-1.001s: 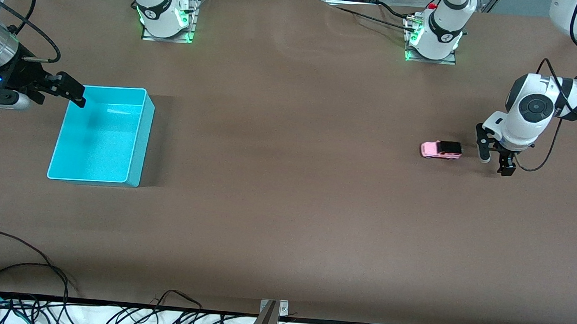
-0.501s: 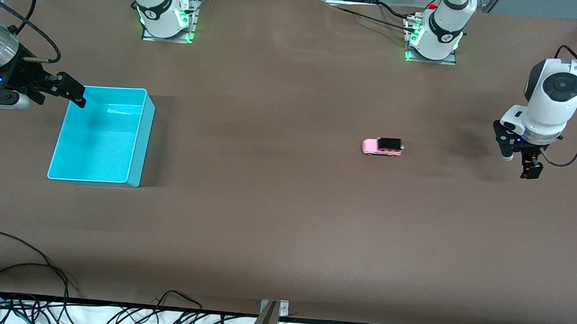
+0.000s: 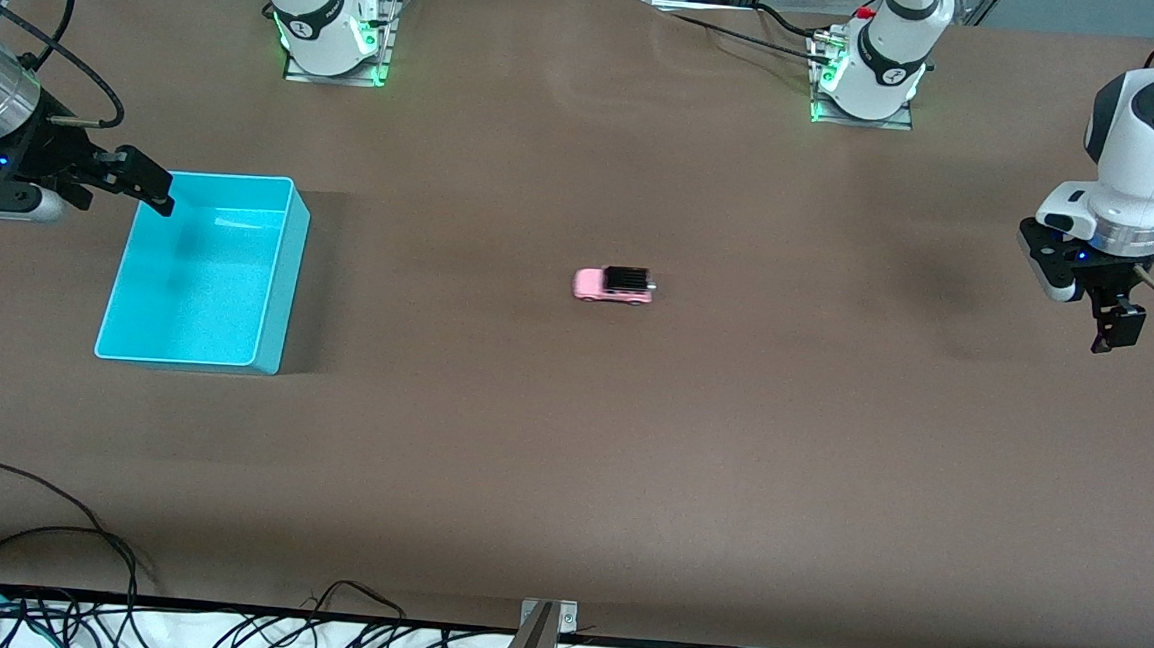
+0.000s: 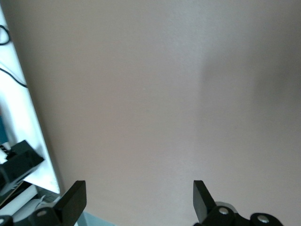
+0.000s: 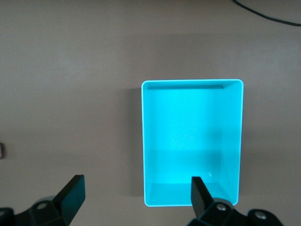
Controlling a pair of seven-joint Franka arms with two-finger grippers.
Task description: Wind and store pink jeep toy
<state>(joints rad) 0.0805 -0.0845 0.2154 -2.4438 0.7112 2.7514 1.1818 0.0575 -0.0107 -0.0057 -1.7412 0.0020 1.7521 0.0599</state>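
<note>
A wide brown surface (image 3: 568,464) carries a turquoise bin (image 3: 279,276) at the right arm's end, empty inside; the right hand (image 3: 130,179) hovers over the bin's edge, fingers spread and holding nothing, waiting; the left hand (image 3: 1089,305) hangs over bare surface at the left arm's end, its fingers likewise parted and empty; the pink jeep toy (image 3: 614,285) sits on its wheels mid-surface, well apart from both hands and the bin; the winding appears done and storing is at hand; next, a hand must descend on the small jeep, pinch its body squarely, and carry it into the bin.
</note>
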